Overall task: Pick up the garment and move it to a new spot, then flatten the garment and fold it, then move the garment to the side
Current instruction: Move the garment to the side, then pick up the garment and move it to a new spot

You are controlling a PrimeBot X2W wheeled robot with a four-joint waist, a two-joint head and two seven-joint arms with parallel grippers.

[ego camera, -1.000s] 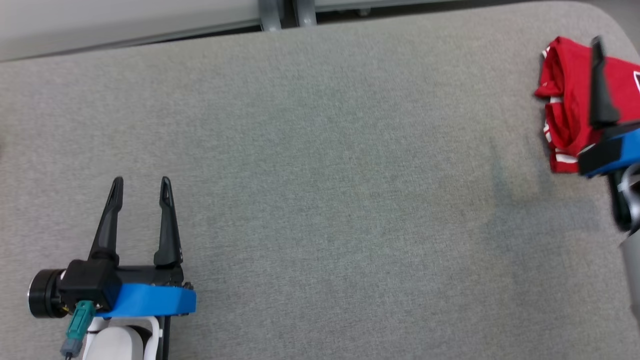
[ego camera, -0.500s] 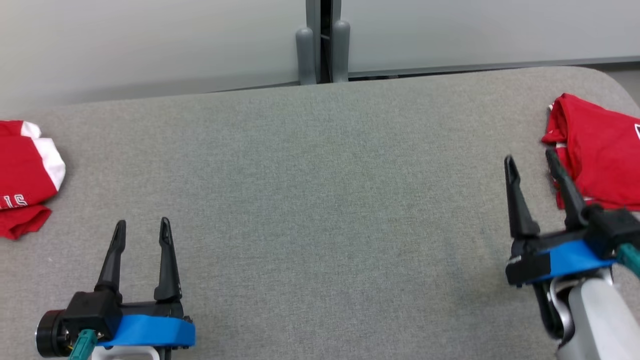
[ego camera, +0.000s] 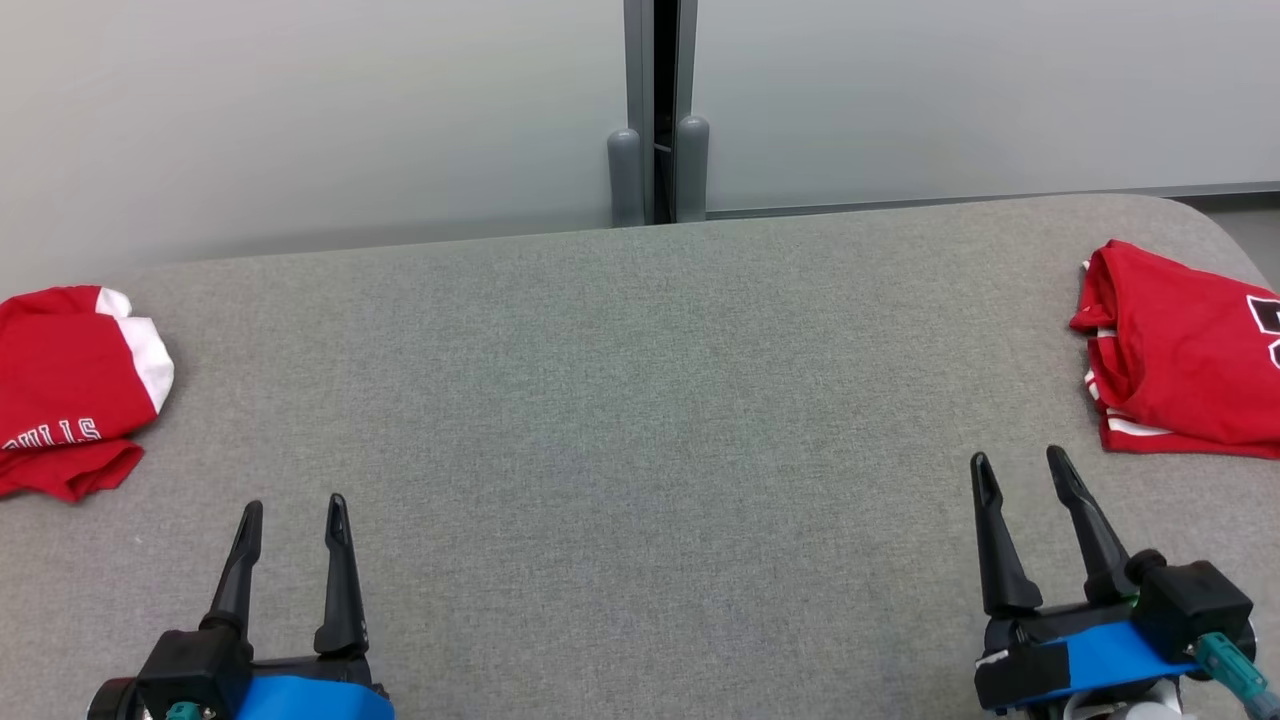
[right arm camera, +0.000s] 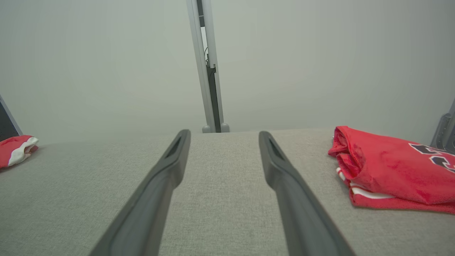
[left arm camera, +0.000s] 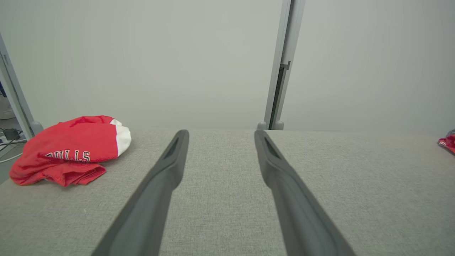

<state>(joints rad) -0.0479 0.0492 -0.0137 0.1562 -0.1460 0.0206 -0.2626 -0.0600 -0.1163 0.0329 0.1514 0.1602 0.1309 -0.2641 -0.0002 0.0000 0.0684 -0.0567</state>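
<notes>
Right of the right pincer (right arm camera: 223, 132), wrist view shows folded garment's (right arm camera: 391, 167) layers.

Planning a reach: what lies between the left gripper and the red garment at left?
Bare grey tabletop, seen in head and left wrist views, from left gripper to garment.

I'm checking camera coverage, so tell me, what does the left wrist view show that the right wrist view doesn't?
Left wrist view: the open left gripper, and the crumpled red garment close up, with its white lettering visible. Right wrist view: the open right gripper, and the folded red garment close up, with its dark print and white stripes. Both: the grey table, the wall post, and each garment, the farther one as a sliver at the frame edge.
</notes>
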